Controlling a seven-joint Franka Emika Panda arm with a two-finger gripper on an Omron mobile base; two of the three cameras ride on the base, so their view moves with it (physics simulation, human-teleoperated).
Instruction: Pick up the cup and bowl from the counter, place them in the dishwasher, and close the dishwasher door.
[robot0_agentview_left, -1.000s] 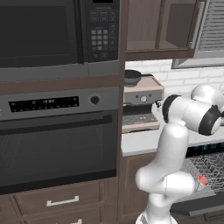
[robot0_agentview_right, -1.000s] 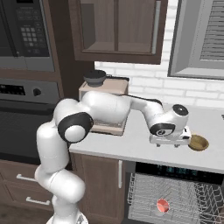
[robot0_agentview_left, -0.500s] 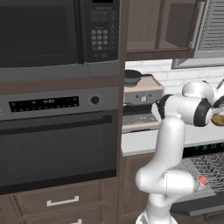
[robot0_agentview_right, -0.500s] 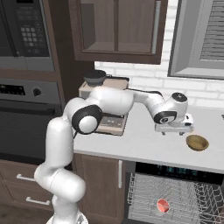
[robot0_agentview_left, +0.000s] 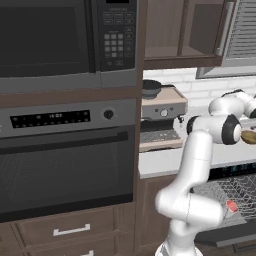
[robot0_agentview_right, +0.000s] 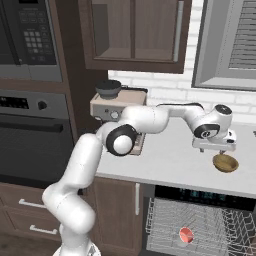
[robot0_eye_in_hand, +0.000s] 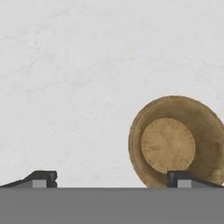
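Bowl (robot0_eye_in_hand: 175, 142) looks like light, stiff wood with a smooth curved wall, probably slick; best bet is pinching the rim, one finger inside, one outside. It's tan, round, wider than tall, flat inner base, sitting upright on the counter (robot0_agentview_right: 170, 157) above the dishwasher (robot0_agentview_right: 200, 227). Gripper (robot0_agentview_right: 216, 148) hovers just beside it, jaws fully spread, holding nothing.
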